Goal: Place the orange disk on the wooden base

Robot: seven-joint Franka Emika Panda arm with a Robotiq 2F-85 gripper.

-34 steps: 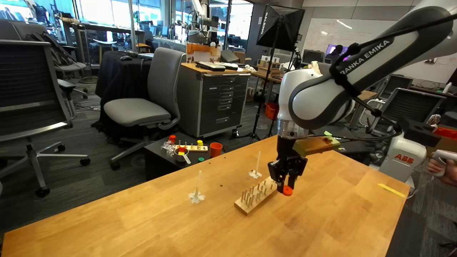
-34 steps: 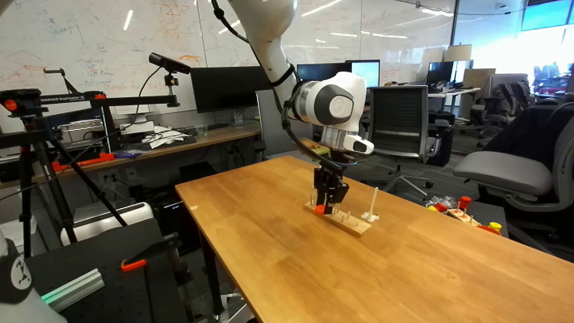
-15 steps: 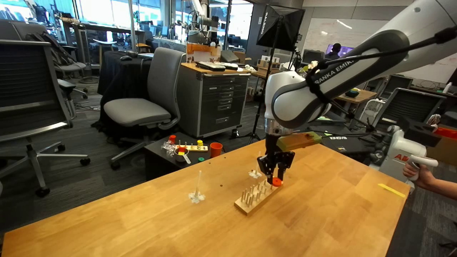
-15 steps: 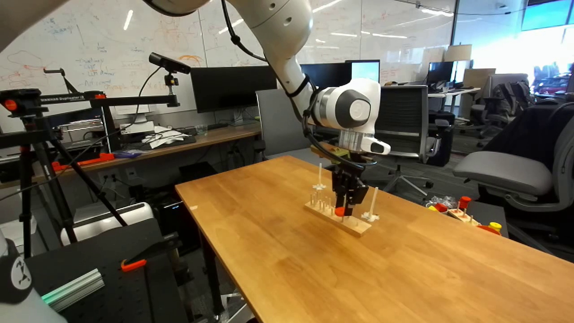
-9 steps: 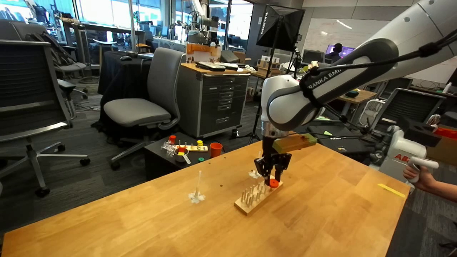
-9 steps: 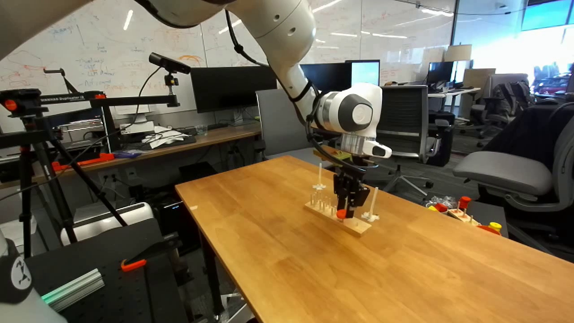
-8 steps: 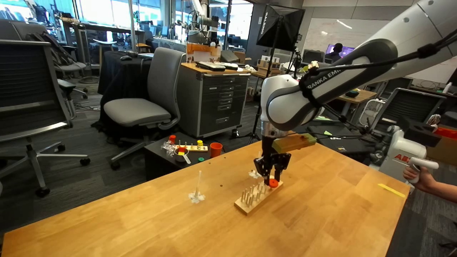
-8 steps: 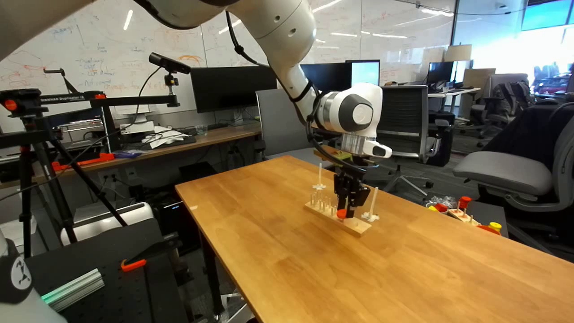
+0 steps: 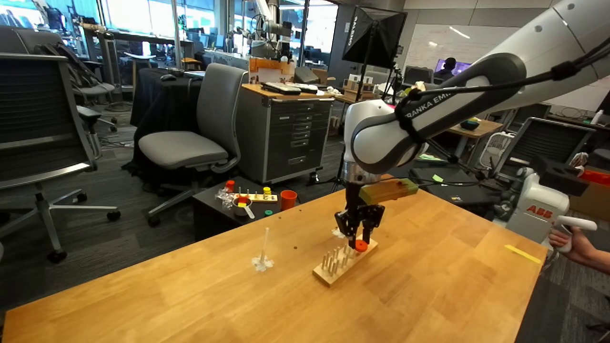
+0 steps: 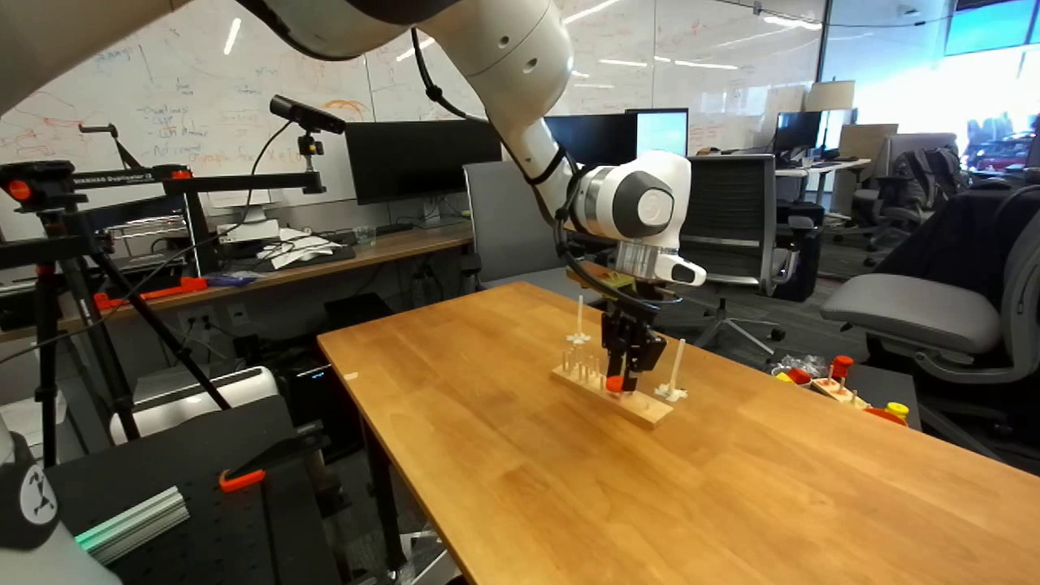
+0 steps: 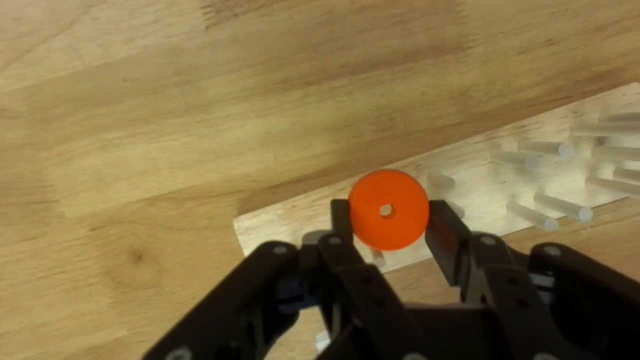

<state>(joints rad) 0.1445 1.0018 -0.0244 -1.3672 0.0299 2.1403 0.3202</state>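
The orange disk [image 11: 402,217] is round with a small centre hole. My gripper [image 11: 389,214] is shut on its two sides. In both exterior views the disk [image 9: 361,246] [image 10: 614,383] is held over the wooden base [image 9: 330,278] [image 10: 652,413], a long block with several upright pegs. In the wrist view the disk covers part of the base [image 11: 280,222], and one peg [image 11: 378,259] shows just past its lower edge. A pale spot shows through the hole; I cannot tell whether it is a peg tip or the base. The disk's underside is hidden.
Two thin upright rods taped to the table [image 9: 190,290] stand near the base; one rod [image 10: 676,370] is close beside the gripper. The other rod [image 9: 265,247] stands farther off. A low black side table [image 9: 209,216] with cups and a pegged board stands beyond the table's edge.
My gripper has carried the disk from beside the base to over it. In the last half second it has shifted slightly toward the more crowded pegs. The grip stays the same.
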